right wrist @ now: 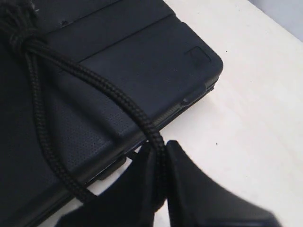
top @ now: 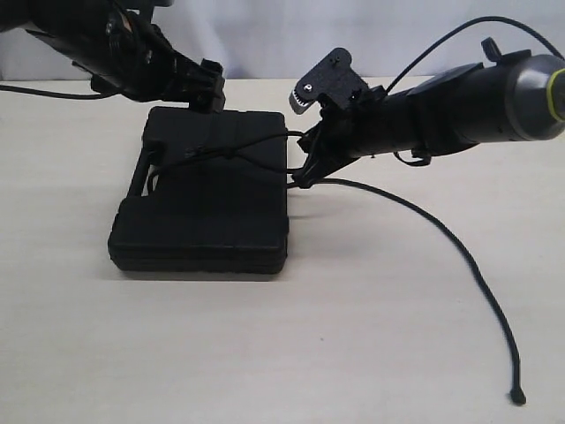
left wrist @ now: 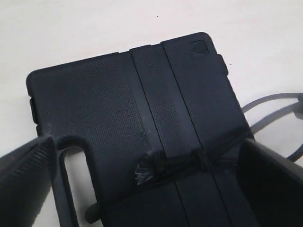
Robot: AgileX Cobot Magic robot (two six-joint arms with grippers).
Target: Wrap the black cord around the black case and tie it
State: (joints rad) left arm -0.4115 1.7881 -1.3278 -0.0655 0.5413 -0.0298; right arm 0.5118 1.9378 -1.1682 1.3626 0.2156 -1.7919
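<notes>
While the loose tail of the black cord (top: 459, 247) trails off towards the near right corner of the worktop (top: 291, 353), its knotted end (top: 516, 397) lying slack and well apart from everything else, I read this as the tying step, not the wrapping. Moving in, the black case (top: 203, 221) lies flat, left of the worktop's middle. The cord already crosses its lid, with a knot (top: 228, 153) sitting on the grooves. At the case's right edge my right gripper (right wrist: 162, 151) is clenched on the cord, the strand running slack from the knot over the lid's edge into the pinch. Further back, over the case's far edge, my left gripper (top: 212, 95) hangs with jaws spread wide, grasping nothing. A short frayed end (left wrist: 142, 172) by the knot lies between its fingers (left wrist: 28, 184), untouched. My guess is the knot is formed but maybe not snug. Next I'd want the left to come down and pinch that short end, then pull both ways evenly, low and steady, so the case doesn't slide or tip.
</notes>
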